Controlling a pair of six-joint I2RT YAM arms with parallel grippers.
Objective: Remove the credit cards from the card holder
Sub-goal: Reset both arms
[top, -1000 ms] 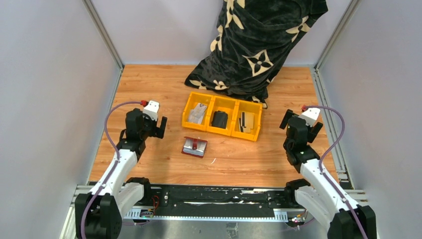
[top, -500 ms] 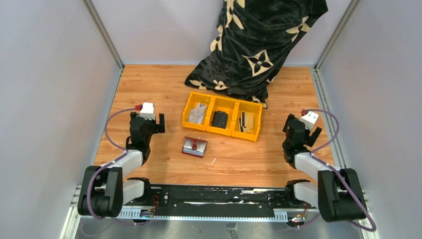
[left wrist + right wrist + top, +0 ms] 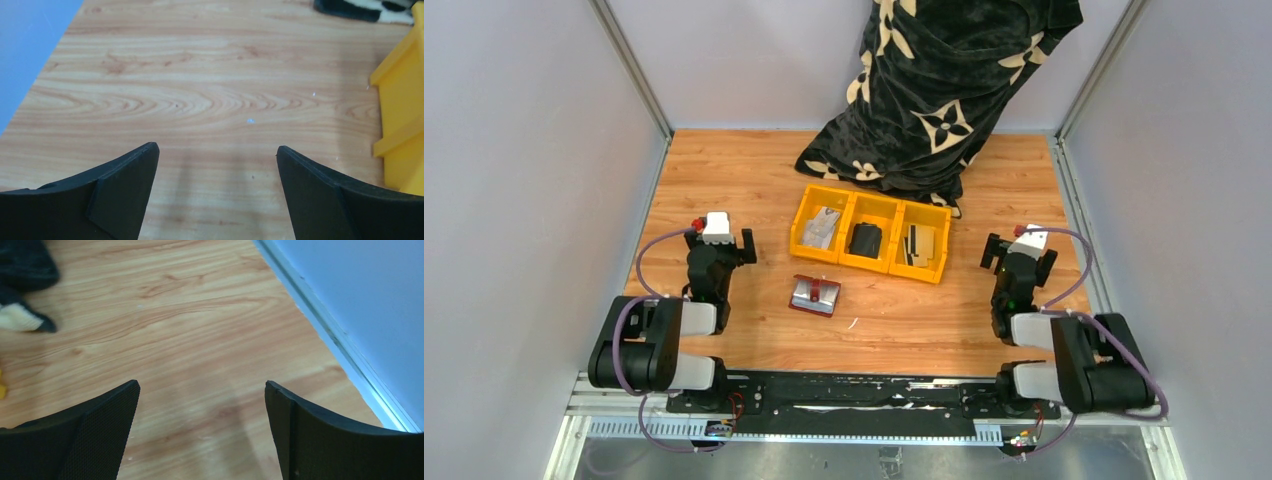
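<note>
as both arms sit folded low at the near edge of the table [image 3: 904,325], the card holder [image 3: 802,293] lies closed on the wood between them. it is a little nearer the left arm, just in front of the yellow bin [image 3: 890,268] and not touching it. its dark red edge frames a silvery-grey front, with the small red snap tab [image 3: 816,294] over the middle. whether that grey is the cover or a card i cannot tell from here.

silvery-grey credit cards [image 3: 822,228] lie in the bin's left compartment. a bulky black object [image 3: 865,240] fills the middle one, and thin dark and tan pieces [image 3: 919,243] stand in the right one, too small to read.

the left gripper [image 3: 217,150] hangs over bare wood to the left of the bin, its jaws spread wide with nothing between them. the right gripper [image 3: 202,385] is likewise spread wide and empty, over bare wood near the table's right rail, well apart from the card holder. a black cloth with cream flowers [image 3: 944,90] is heaped behind the bin against the back wall.
</note>
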